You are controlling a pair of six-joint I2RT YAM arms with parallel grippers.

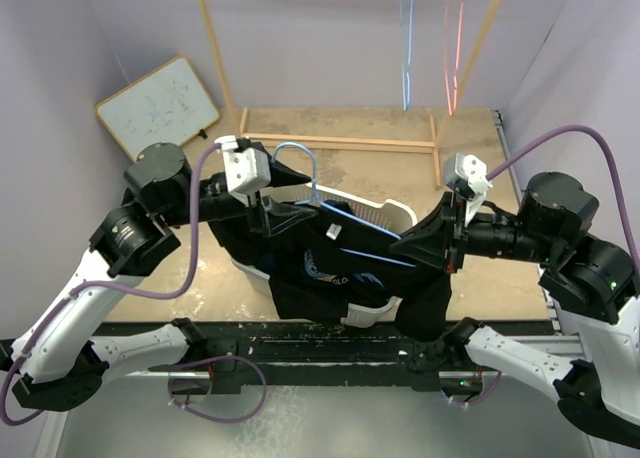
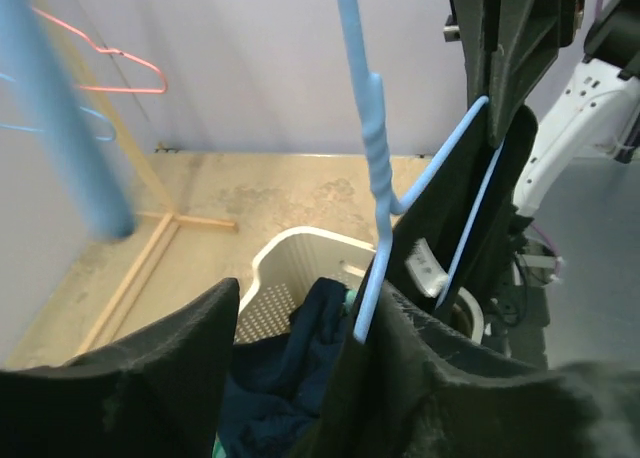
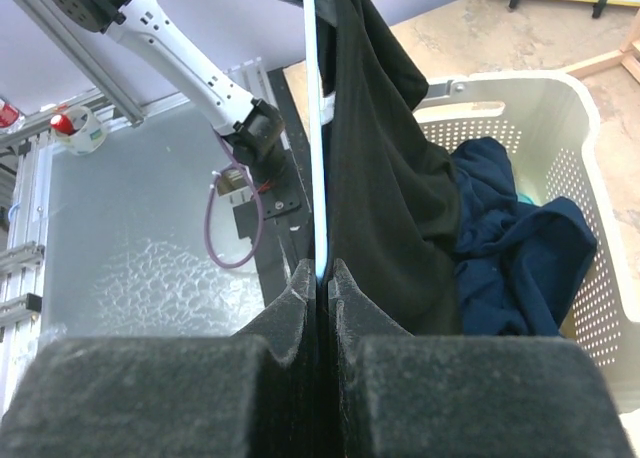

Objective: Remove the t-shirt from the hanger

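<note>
Steadying the hanger (image 3: pixel 312 128) by a pinch between the closed jaws of the right gripper (image 3: pixel 318 273), with left gripper (image 2: pixel 310 313) jaws apart around its neck, probably to pull the t-shirt (image 3: pixel 385 178) off.

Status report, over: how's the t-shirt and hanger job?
Left end effector open beside hanger; right end effector shut on it. T-shirt still on hanger, above basket. No obstruction seen.
</note>
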